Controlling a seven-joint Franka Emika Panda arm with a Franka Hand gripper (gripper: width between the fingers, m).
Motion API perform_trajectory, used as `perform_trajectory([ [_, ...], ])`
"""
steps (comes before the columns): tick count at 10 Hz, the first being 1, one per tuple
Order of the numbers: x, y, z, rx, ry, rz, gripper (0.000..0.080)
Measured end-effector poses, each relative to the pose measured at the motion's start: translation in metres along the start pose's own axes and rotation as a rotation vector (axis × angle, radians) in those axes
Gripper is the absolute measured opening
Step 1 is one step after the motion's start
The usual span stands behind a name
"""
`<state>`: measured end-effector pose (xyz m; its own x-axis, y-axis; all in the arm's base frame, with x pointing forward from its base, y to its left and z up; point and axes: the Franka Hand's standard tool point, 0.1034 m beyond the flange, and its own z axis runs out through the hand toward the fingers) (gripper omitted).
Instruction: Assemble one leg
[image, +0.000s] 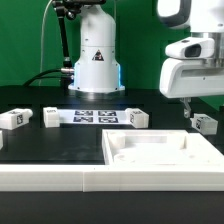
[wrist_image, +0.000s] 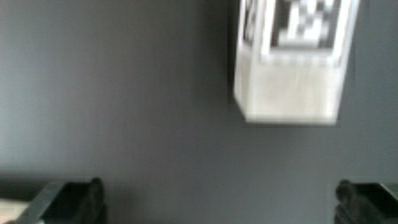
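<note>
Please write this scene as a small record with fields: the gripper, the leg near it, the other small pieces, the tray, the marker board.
gripper: gripper open, holding nothing
leg: leg lies on the table at the exterior view's right, close to the gripper, not grasped
other pieces: three small tagged pieces in a row
tray: white tray in front
marker board: marker board lies flat within that row

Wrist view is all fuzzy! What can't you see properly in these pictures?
1. Wrist view: the leg is blurred and cut off by the picture's edge, so its tag cannot be read.
2. Wrist view: only the fingertips of the claw show; the frame edge cuts off the rest.
3. Exterior view: the tags on the marker board are too small to read.
4. Exterior view: the white tray runs off the exterior view's right edge.
</note>
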<state>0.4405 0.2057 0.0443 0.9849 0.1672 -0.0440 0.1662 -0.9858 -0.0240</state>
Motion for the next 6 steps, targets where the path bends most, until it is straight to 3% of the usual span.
perform_trajectory([
  [6, 0.0058, 0.0032, -0.0017, -0.06, -0.351, 0.006, 0.0649],
])
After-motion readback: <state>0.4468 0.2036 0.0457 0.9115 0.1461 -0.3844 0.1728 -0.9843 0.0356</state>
